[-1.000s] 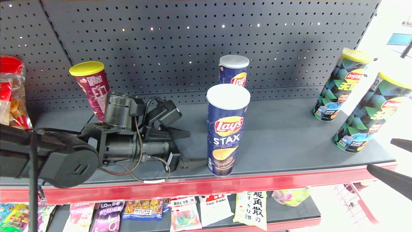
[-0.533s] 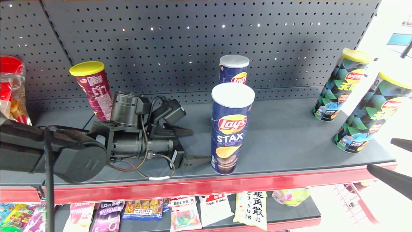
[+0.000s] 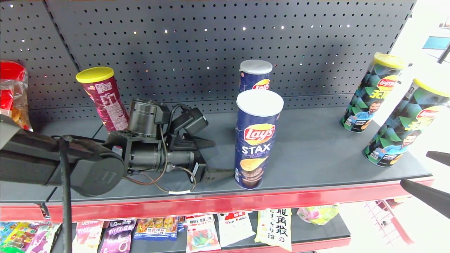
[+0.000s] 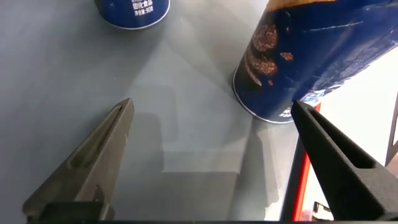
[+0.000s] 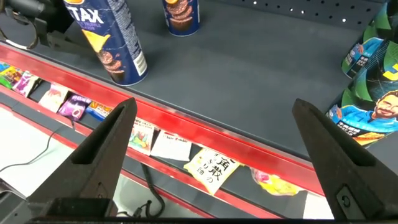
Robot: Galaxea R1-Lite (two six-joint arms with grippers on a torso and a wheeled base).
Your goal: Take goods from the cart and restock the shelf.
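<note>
A dark pegboard [image 3: 197,42] backed a grey shelf [image 3: 309,147] with a red front edge [image 3: 246,202]. The left arm [image 3: 70,165] lay low across the left half of the shelf. Its left claw [image 3: 223,157] was spread wide and held nothing. The fingertips pointed at the front blue can [image 3: 258,140]. That can stood upright near the red edge, about midway along the shelf, just past the fingertips rather than between them. The finger [image 4: 329,162] nearer the edge came right up to the can's base; whether it touched could not be told.

Two green cans stood at the right end, both with yellow lids. One [image 3: 407,123] was near the front and the other [image 3: 372,93] sat farther back.

A second blue can [image 3: 255,75] stood directly behind the front one, against the pegboard. A maroon can [image 3: 105,98] with a yellow lid stood at the back left, behind the left arm.

The right claw [image 5: 214,106] hung out in front of the red edge toward the right end. Its fingers were far apart and it held nothing.

A clear bag [image 3: 12,102] of snacks sat at the far left. Small snack packets [image 3: 200,232] lay in a row on the lower shelf [image 3: 316,228].
</note>
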